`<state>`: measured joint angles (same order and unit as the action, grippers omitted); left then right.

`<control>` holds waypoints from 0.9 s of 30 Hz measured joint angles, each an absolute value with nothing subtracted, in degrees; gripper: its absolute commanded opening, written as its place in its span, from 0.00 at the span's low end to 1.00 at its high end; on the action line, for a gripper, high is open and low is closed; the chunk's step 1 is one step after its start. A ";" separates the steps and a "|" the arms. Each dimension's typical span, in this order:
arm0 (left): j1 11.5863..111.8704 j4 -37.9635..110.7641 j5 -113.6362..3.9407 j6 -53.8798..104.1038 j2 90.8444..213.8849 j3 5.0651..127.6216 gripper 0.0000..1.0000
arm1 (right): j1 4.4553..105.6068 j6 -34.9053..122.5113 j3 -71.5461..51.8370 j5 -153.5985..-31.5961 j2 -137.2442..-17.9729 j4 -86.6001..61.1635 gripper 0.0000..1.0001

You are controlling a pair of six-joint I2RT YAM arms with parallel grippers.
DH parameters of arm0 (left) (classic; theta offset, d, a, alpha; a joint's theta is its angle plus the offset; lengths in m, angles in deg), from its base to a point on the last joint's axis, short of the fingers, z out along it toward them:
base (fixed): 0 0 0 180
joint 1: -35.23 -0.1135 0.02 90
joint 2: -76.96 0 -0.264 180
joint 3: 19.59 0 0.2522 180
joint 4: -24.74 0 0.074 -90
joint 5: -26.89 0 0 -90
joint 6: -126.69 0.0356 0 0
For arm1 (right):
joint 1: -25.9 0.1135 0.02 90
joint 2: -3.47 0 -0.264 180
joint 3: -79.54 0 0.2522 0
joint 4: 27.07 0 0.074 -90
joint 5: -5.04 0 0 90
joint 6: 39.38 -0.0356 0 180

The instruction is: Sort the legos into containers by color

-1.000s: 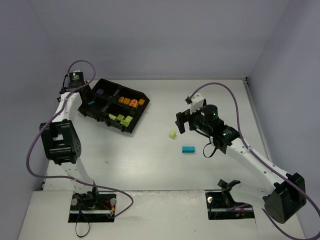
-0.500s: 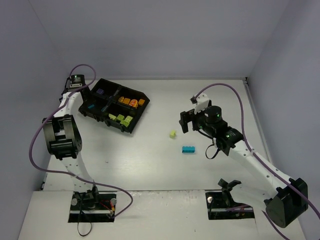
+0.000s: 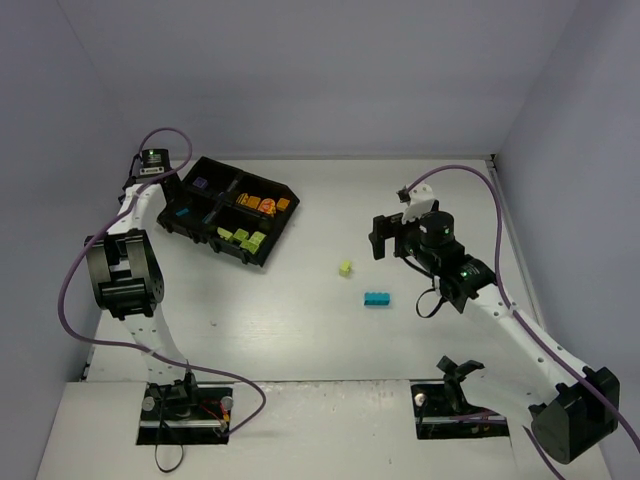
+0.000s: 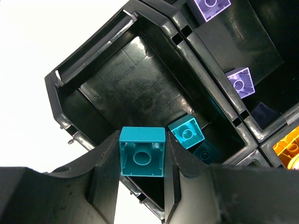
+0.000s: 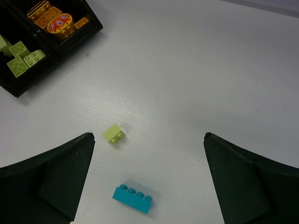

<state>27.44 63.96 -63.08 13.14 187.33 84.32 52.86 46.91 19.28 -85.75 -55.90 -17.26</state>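
My left gripper [image 3: 162, 188] is at the left end of the black tray [image 3: 262, 252]. It is shut on a small teal brick [image 4: 142, 151], held above the tray's left compartment [image 4: 135, 88], where another teal brick [image 4: 186, 132] lies. Purple bricks [image 4: 240, 82] lie in the neighbouring compartment. My right gripper [image 3: 385, 238] is open and empty, hovering above the table right of the tray. Below it lie a yellow-green brick [image 5: 114, 134] and a long teal brick [image 5: 132, 199]; both also show from above as the yellow-green one [image 3: 345, 268] and the teal one [image 3: 377, 299].
Orange bricks [image 3: 262, 205] and yellow-green bricks [image 3: 243, 238] fill the tray's right compartments, also seen in the right wrist view [image 5: 51, 21]. Walls close the table at the back and both sides.
My right gripper has drifted to the right, away from the two loose bricks. My left arm shifted its pose a second ago and has held still since.
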 measured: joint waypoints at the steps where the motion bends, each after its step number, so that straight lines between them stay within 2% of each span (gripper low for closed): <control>1: 27.44 63.96 -62.97 13.14 187.33 84.32 0.17 | 52.82 46.72 19.30 -85.75 -55.90 -17.11 1.00; 9: 27.44 63.96 -61.81 13.16 187.33 84.32 0.18 | 52.82 46.30 19.30 -85.78 -55.92 -16.45 1.00; 10: 27.44 63.96 -61.76 13.16 187.33 84.32 0.22 | 52.82 46.30 19.30 -85.80 -55.92 -16.43 1.00; 11: 27.44 63.96 -61.70 13.16 187.33 84.32 0.34 | 52.82 46.30 19.30 -85.80 -55.92 -16.38 1.00; 12: 27.44 63.96 -61.63 13.18 187.33 84.32 0.34 | 52.82 46.30 19.30 -85.80 -55.92 -16.38 1.00; 13: 27.44 63.96 -61.61 13.32 187.33 84.32 0.42 | 52.82 46.30 19.30 -85.80 -55.92 -16.32 1.00; 18: 27.44 63.98 -61.46 13.82 187.33 84.32 0.61 | 52.82 46.30 19.30 -85.82 -55.92 -16.01 1.00; 20: 27.44 64.00 -61.44 13.93 187.33 84.32 0.65 | 52.82 46.28 19.30 -85.84 -55.92 -16.01 1.00; 27: 28.38 64.00 -60.17 14.02 184.16 81.31 0.65 | 52.43 46.26 19.30 -86.06 -55.92 -15.99 1.00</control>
